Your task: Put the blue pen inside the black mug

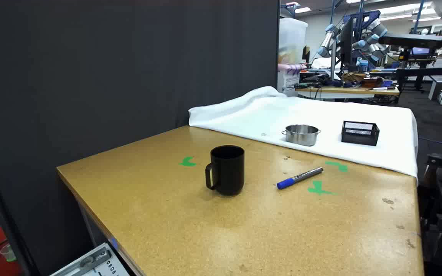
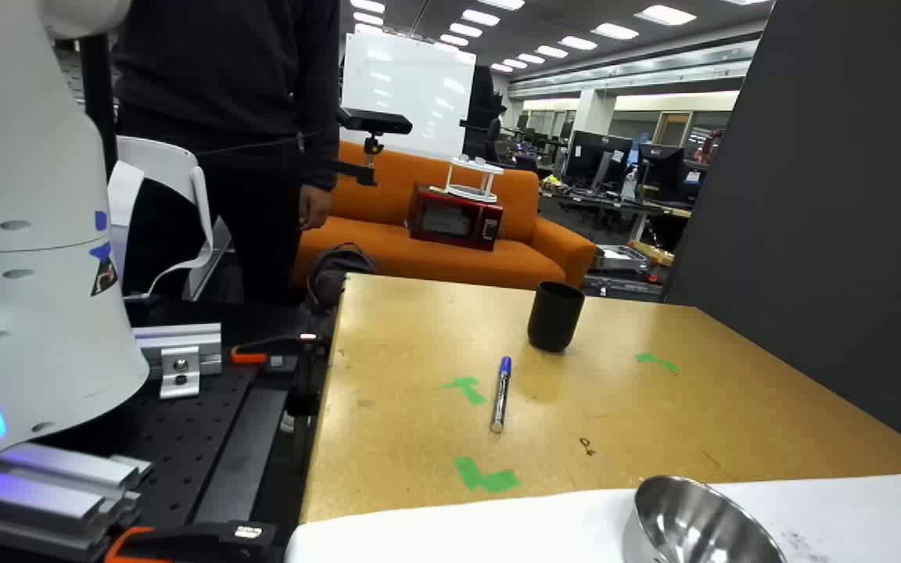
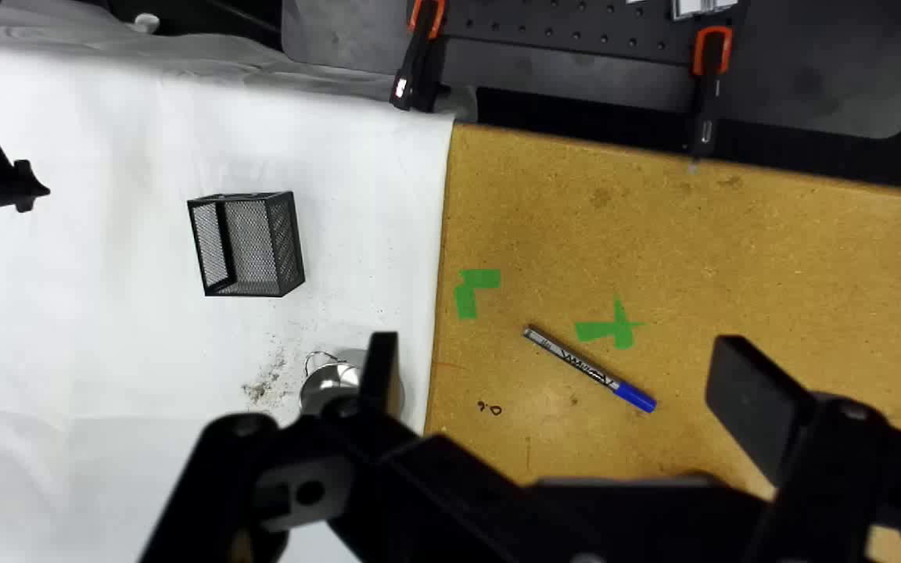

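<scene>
The blue pen, with a silver-grey barrel and a blue cap, lies flat on the wooden table in both exterior views (image 1: 300, 178) (image 2: 501, 395). It also shows in the wrist view (image 3: 590, 368). The black mug stands upright near it in both exterior views (image 1: 227, 172) (image 2: 555, 317); its handle shows in only one of them. In the wrist view the mug is mostly or wholly hidden behind the gripper; a dark curved edge shows there. My gripper (image 3: 560, 379) is wide open and empty, above the table, with the pen seen between its fingers. It is outside both exterior views.
A metal bowl (image 1: 301, 136) (image 2: 701, 524) and a black mesh box (image 1: 360, 133) (image 3: 251, 246) stand on a white cloth (image 1: 390, 115) at one end of the table. Green tape marks (image 3: 611, 328) lie by the pen. A dark partition (image 1: 129, 76) borders the table. Clamps (image 3: 707, 94) sit along an edge.
</scene>
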